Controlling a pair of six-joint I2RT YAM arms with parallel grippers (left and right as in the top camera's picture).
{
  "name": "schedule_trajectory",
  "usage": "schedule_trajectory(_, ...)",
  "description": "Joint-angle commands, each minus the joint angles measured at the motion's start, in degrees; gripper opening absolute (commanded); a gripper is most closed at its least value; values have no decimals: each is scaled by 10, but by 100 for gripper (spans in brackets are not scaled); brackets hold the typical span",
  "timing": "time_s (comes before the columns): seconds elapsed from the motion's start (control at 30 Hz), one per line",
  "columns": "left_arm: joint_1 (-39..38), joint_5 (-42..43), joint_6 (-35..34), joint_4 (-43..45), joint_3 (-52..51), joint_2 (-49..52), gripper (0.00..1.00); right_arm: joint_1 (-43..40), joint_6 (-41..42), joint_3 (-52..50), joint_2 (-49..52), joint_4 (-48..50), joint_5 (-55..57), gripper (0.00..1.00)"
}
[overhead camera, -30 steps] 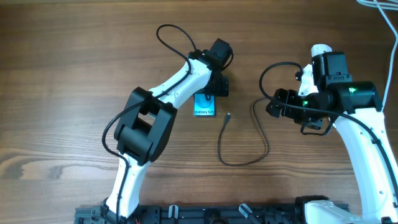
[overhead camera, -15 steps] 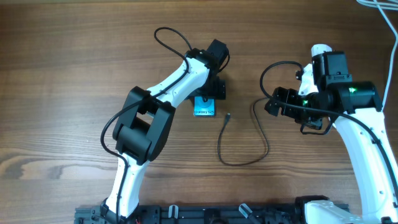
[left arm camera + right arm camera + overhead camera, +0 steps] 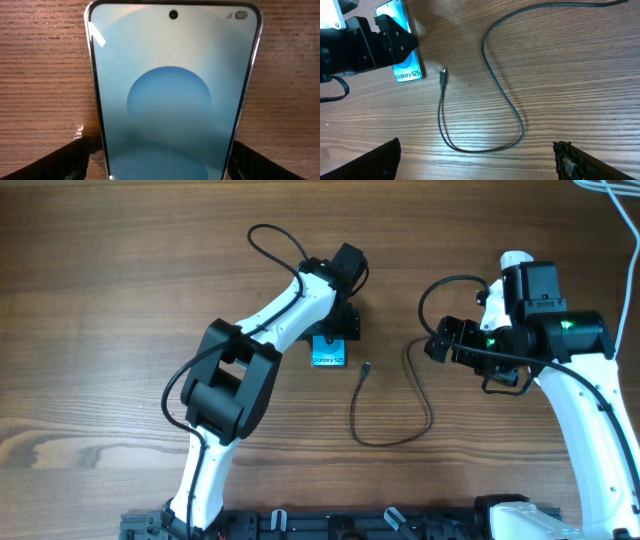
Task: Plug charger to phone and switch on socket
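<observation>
Fingers (image 3: 70, 161) of the left gripper (image 3: 340, 322) are spread wide, 1 on each long side of the phone (image 3: 328, 353). The left wrist view shows both dark tips just beside the phone's pale border. Whether they press on it cannot be told. The phone lies flat on the wooden table (image 3: 100, 280), about midway between the left and right edges and somewhat nearer the far edge. Its cyan screen faces up and its "Galaxy S25" end points toward the near edge.

Just right of the phone lies the connector tip (image 3: 443, 73) of the charger (image 3: 352, 416), apart from the phone and touched by neither gripper. From the tip the thin black cable runs toward the near edge, curves round in 1 open loop and climbs back toward the right arm.

Further right, the right gripper (image 3: 436, 346) hangs above the wood with its 2 fingers (image 3: 375, 162) far apart and nothing between them.

Beyond it, the rounded white end of the socket (image 3: 515, 260) shows beside the right arm, toward the far right corner. The rest is hidden. A thick white cord (image 3: 608, 192) leaves at that corner.
</observation>
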Motion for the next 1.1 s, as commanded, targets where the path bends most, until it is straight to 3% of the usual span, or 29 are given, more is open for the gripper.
schedule_trajectory(0.0,4,27,-1,-2,-4,10,87,1,11,-3,7,3,-7,100)
schedule_trajectory(0.2,4,31,-1,-11,-4,10,87,1,11,-3,7,7,-7,100)
schedule_trajectory(0.43,4,31,-1,-12,-4,10,75,1,11,-3,7,8,-7,100)
schedule_trajectory(1.07,5,31,-1,-24,-1,-34,72,1,11,-3,7,10,-7,100)
